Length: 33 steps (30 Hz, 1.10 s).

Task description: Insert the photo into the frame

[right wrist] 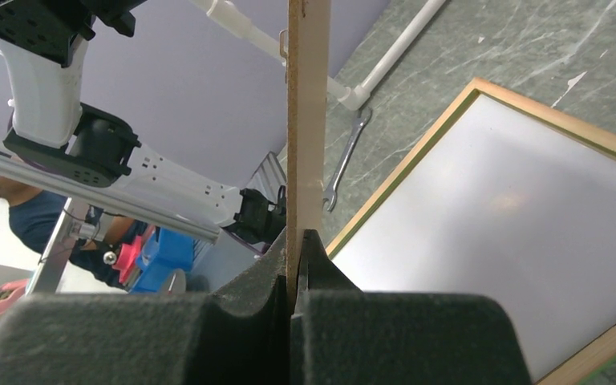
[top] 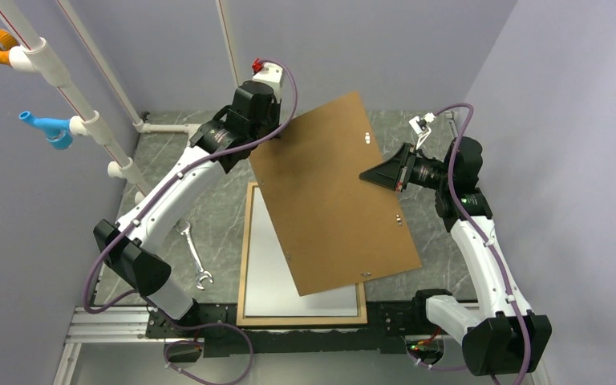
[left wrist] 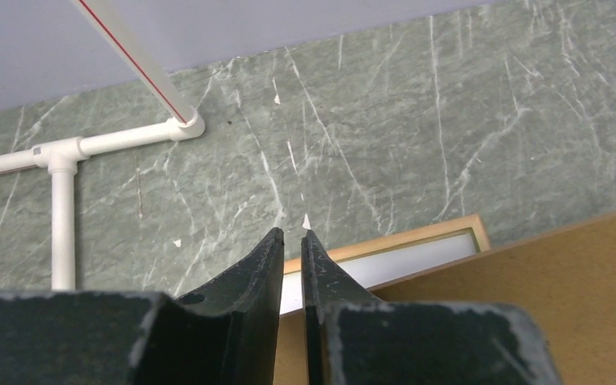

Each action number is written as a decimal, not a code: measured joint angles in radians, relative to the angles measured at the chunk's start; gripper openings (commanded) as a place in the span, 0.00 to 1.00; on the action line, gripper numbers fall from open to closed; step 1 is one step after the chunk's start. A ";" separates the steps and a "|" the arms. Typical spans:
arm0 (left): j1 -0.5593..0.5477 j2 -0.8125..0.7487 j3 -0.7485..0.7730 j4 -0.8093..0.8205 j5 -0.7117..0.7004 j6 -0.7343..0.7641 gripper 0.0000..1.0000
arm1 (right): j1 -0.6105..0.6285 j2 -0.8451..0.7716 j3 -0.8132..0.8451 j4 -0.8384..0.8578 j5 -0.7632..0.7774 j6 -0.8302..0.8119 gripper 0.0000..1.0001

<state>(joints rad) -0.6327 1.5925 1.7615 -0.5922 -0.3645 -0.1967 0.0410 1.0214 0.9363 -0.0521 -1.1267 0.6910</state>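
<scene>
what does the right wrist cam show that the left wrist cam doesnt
Only the right wrist view: the wrench on the table, the left arm, and the right gripper shut on the backing board, seen edge-on.

Only the left wrist view: the left gripper, its fingers a slim gap apart by the board's corner, showing the board's broad brown face.

Both: the board, the white pipes, the tan wooden frame lying flat, and the green marble table.
</scene>
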 measured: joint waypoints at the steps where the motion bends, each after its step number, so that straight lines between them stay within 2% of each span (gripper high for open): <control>1: 0.000 0.000 0.000 -0.001 -0.005 0.000 0.20 | 0.000 0.000 0.000 0.000 0.001 0.000 0.00; 4: 0.000 -0.007 -0.017 0.004 -0.016 0.003 0.23 | 0.000 0.000 0.000 0.000 0.005 0.000 0.00; 5: 0.000 -0.013 -0.029 0.005 -0.019 0.005 0.27 | 0.000 0.000 0.000 0.000 0.008 0.000 0.00; 7: 0.000 -0.030 -0.055 0.004 -0.025 0.011 0.45 | 0.000 0.000 0.000 -0.001 0.010 0.000 0.00; 9: 0.001 -0.048 -0.076 0.002 -0.038 0.018 0.59 | 0.000 0.000 0.000 -0.008 0.011 0.001 0.00; 12: 0.005 -0.073 -0.080 -0.016 -0.052 0.013 0.77 | 0.000 0.002 0.000 -0.019 0.030 -0.008 0.00; 14: 0.012 -0.085 -0.080 -0.033 -0.050 0.007 0.84 | 0.000 0.003 0.000 -0.024 0.045 -0.011 0.00; 17: 0.042 -0.098 -0.079 -0.077 -0.022 -0.027 0.87 | 0.000 0.008 0.000 -0.027 0.066 -0.013 0.00; 22: 0.182 -0.133 -0.109 -0.128 0.094 -0.111 0.87 | 0.000 0.019 0.000 -0.037 0.103 -0.014 0.00; 28: 0.341 -0.263 -0.283 -0.154 0.259 -0.205 0.84 | 0.000 0.045 0.000 -0.084 0.159 -0.013 0.00; 33: 0.365 -0.317 -0.451 -0.164 0.396 -0.239 0.80 | 0.000 0.066 0.000 -0.098 0.207 0.001 0.00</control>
<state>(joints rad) -0.2680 1.2758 1.3109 -0.7563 0.0311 -0.4358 0.0410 1.0874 0.9363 -0.1505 -0.9199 0.6922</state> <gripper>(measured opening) 0.817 0.019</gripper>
